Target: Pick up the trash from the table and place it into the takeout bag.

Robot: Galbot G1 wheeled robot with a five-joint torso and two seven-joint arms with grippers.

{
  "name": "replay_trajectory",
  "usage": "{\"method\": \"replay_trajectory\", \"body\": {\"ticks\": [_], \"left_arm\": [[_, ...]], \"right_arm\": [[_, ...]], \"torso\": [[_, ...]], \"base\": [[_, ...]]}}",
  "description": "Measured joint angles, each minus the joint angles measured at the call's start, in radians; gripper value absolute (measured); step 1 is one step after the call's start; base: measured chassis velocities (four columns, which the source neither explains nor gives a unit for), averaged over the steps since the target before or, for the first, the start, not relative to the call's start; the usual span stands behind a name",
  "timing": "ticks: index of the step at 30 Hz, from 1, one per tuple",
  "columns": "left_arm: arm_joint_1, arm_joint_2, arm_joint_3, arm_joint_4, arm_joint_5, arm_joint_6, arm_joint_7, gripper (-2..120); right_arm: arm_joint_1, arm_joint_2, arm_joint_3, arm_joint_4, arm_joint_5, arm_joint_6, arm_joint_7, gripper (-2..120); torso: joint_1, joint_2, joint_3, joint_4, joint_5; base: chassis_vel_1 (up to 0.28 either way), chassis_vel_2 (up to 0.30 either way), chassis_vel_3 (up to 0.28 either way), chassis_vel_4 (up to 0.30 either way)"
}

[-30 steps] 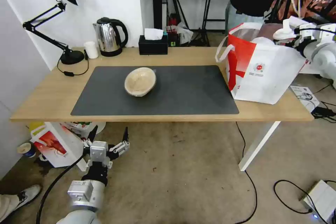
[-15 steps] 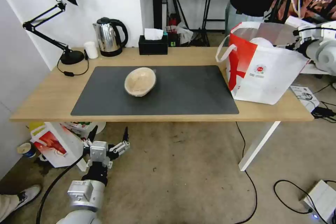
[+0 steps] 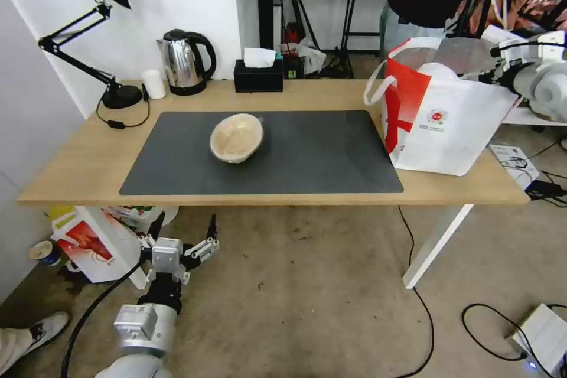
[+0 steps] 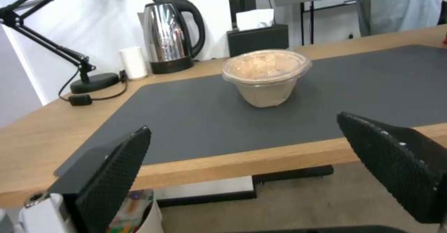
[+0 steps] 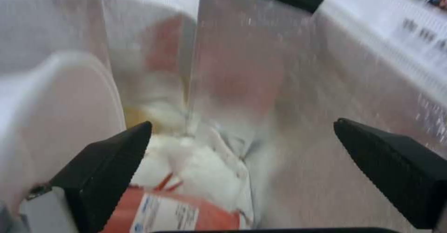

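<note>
My left hand (image 3: 184,235) hangs spread below the table (image 3: 77,159) edge. The clear lidded plastic bowl (image 3: 236,137) sits on the mat, next for pickup. Over the takeout bag (image 3: 455,130), my right hand (image 5: 242,145) is spread and empty; a second ago it held the lidded cup there, now dropped inside.
</note>
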Motion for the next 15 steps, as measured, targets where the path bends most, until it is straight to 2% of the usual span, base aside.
{"method": "replay_trajectory", "body": {"ticks": [10, 15], "left_arm": [[0.0, 0.0, 0.0, 0.0, 0.0, 0.0, 0.0, 100], [0.0, 0.0, 0.0, 0.0, 0.0, 0.0, 0.0, 100]], "right_arm": [[-0.014, 0.006, 0.128, 0.025, 0.028, 0.076, 0.022, 100], [-0.07, 0.003, 0.222, 0.091, 0.031, 0.162, 0.06, 100]], "torso": [[0.0, 0.0, 0.0, 0.0, -0.0002], [0.0, 0.0, 0.0, -0.0001, 0.0]], "base": [[0.0, 0.0, 0.0, 0.0], [0.0, 0.0, 0.0, 0.0]]}}
